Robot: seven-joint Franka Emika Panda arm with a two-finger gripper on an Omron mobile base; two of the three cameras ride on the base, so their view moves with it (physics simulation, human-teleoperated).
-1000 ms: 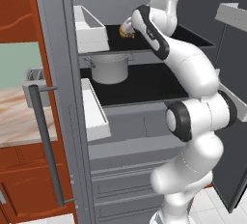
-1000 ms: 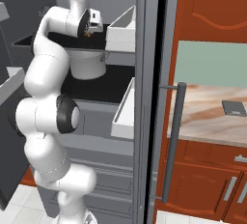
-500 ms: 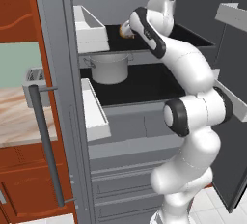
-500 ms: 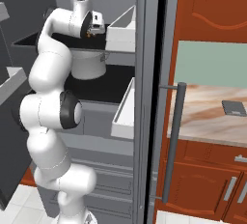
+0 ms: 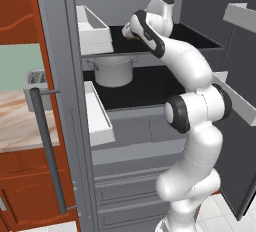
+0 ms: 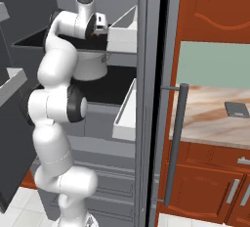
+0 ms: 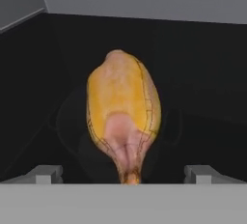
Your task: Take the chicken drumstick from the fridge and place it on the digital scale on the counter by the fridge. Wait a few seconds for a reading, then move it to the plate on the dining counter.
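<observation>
One golden-orange oval chicken drumstick is seen lying on the black upper shelf of the tall grey fridge, straight ahead of the pincer. Its long side is pointed along the reach, thin bony end nearest and between the two light grey tips. The pincer is held wide and nothing is gripped, so it is judged that it must be pushed further forward before being closed.

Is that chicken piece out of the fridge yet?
No. The drumstick lies on a black fridge shelf, between the open end effector's fingertips.

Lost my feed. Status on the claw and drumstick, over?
Claw open, reaching onto the fridge's upper shelf. Chicken drumstick lying between the fingertips, not gripped. Nothing in the way.
</observation>
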